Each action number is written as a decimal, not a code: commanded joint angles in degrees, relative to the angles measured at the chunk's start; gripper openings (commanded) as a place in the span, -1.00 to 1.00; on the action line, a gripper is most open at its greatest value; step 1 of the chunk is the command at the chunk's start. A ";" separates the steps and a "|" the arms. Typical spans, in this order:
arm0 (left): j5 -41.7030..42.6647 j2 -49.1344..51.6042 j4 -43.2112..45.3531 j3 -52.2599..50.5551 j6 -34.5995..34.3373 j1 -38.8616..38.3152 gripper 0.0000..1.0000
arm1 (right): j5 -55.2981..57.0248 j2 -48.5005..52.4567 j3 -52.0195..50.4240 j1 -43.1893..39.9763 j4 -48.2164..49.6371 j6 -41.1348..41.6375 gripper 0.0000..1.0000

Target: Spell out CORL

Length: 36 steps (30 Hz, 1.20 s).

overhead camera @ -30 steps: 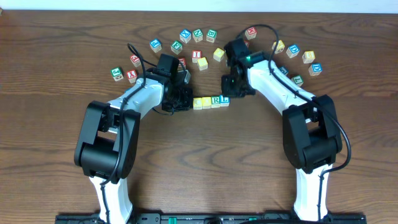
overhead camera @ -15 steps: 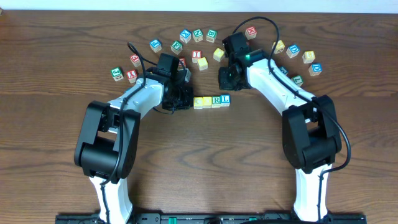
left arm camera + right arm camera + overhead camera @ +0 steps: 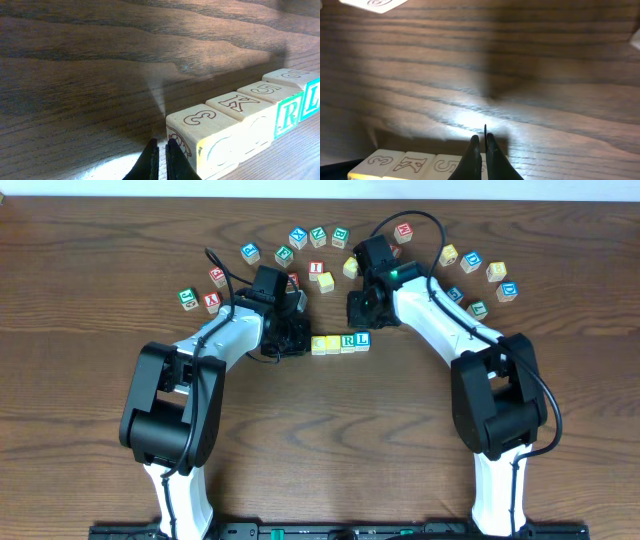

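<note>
Wooden cubes (image 3: 340, 341) lie in a touching row on the table (image 3: 330, 430). Left tool (image 3: 160, 150), closed together and empty, sits just at their 9 o'clock end. At their 12 o'clock is the right tool (image 3: 482, 142), likewise together.

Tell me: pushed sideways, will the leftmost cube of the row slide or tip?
Likely slides, not tips: the leftmost cube sits flat-faced on the table. Looks like rigid wood. Touching its neighbour, it would probably push the row.

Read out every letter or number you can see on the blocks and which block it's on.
"3": end yellow-faced wooden cube.
"K": second yellow-faced cube.
"5" and green "R": white-faced third cube.
Blue "L": white-faced fourth cube.
Yellow-face letters: "C" on the end cube; the second too faint.
Scattered cubes beyond: small and hard to read.
</note>
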 commanded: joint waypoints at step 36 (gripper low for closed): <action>-0.52 1.01 -0.33 0.48 0.76 -0.07 -0.85 | -0.17 2.62 -0.42 1.86 -0.79 1.73 -0.98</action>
